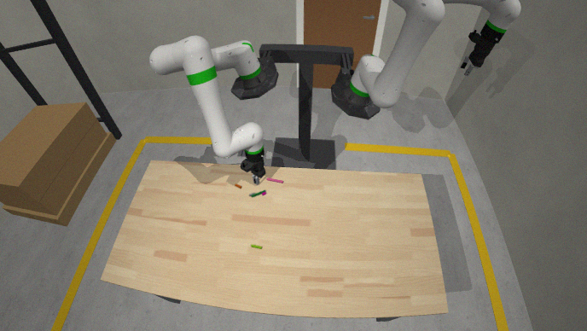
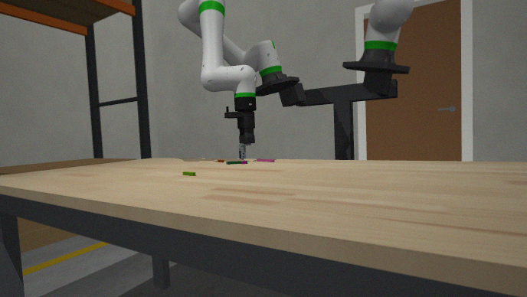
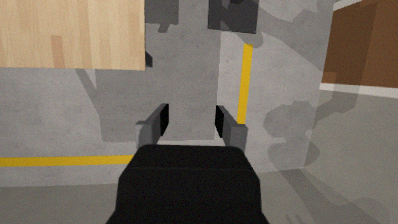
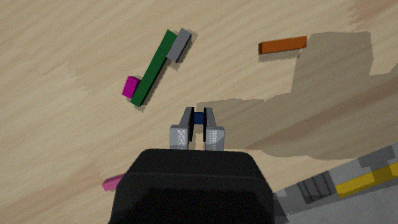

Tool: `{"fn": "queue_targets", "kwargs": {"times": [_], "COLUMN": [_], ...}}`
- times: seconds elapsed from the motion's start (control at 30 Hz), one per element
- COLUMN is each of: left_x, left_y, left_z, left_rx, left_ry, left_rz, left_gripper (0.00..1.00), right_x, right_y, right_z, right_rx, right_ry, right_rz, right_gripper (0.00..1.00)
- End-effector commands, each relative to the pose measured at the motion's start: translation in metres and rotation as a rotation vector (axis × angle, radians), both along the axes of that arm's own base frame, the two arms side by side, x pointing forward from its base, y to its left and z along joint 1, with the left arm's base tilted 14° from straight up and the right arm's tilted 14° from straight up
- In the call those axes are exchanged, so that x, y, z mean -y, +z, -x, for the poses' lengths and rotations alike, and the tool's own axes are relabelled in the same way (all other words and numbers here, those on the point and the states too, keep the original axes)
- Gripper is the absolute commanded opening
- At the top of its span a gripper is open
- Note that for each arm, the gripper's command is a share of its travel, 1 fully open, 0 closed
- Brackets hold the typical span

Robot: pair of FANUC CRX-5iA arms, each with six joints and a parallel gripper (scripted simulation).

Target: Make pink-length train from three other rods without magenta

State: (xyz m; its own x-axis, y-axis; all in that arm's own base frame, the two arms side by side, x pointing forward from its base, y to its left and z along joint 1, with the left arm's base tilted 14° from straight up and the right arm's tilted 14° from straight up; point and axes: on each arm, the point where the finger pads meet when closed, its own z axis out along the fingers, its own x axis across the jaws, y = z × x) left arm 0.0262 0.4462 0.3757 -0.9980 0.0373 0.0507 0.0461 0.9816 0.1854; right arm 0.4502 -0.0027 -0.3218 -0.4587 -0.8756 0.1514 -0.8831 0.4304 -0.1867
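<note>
- The right gripper [image 1: 256,182] [image 2: 243,158] [image 4: 198,117] is down at the table [image 1: 341,213] [image 2: 345,191] [image 3: 100,40] [image 4: 50,125], its fingers drawn in to a narrow gap.
- Between them sits the blue rod [image 4: 199,118], a short block that fills the gap, with a dark pad against each side; the gripper has hold of it.
- The left gripper [image 1: 466,70] [image 3: 192,114] is wide open with nothing between its fingers, held off beyond the table's edge.
- The fingers of the right gripper are pale, metallic and blocky at the base, tapering towards dark pads; the housing behind them is matt black.
- The green rod [image 1: 258,194] [image 2: 234,163] [image 4: 155,67] is long, straight and square-edged, lying flat.
- The grey rod [image 1: 252,194] [image 4: 179,46] lies along one side of it near one end; the stubby magenta rod [image 1: 264,194] [image 2: 244,162] [image 4: 131,87] is against the opposite side, near the other end.
- The orange rod [image 1: 238,186] [image 2: 220,161] [image 4: 283,45] and the pink rod [image 1: 275,180] [image 2: 265,160] [image 4: 114,181] lie flat, well apart, on opposite sides of the right gripper.
- The lime rod [image 1: 256,246] [image 2: 189,174] lies flat, well apart from the others.
- The tabletop is pale wood in joined strips, with darker brown patches and streaky grain.
</note>
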Motion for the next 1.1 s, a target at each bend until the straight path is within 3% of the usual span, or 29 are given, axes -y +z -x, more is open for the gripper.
{"fn": "queue_targets", "kwargs": {"times": [0.0,0.17,0.3,0.77,0.87,0.93,1.07], "left_x": [0.000,0.000,0.000,0.000,0.000,0.000,0.000], "left_y": [0.001,0.001,0.001,0.001,0.001,0.001,0.001], "left_z": [0.000,0.000,0.000,0.000,0.000,0.000,0.000], "left_rx": [0.000,0.000,0.000,0.000,0.000,0.000,0.000], "left_ry": [0.000,0.000,0.000,0.000,0.000,0.000,0.000], "left_rz": [-0.002,-0.002,-0.002,-0.002,-0.002,-0.002,-0.002], "left_gripper": [1.00,1.00,1.00,1.00,1.00,1.00,1.00], "right_x": [-0.005,-0.014,-0.018,-0.021,-0.060,-0.060,-0.098], "right_y": [0.024,0.060,0.080,0.086,0.078,0.078,0.070], "right_z": [0.002,0.005,0.008,0.007,-0.010,-0.010,-0.021], "right_rx": [0.001,0.001,0.001,0.000,-0.030,-0.030,-0.058], "right_ry": [0.000,0.000,0.000,0.005,0.141,0.141,0.263], "right_rz": [0.000,0.000,0.000,0.000,0.015,0.015,0.028], "right_gripper": [0.24,0.24,0.24,0.24,0.24,0.24,0.24]}}
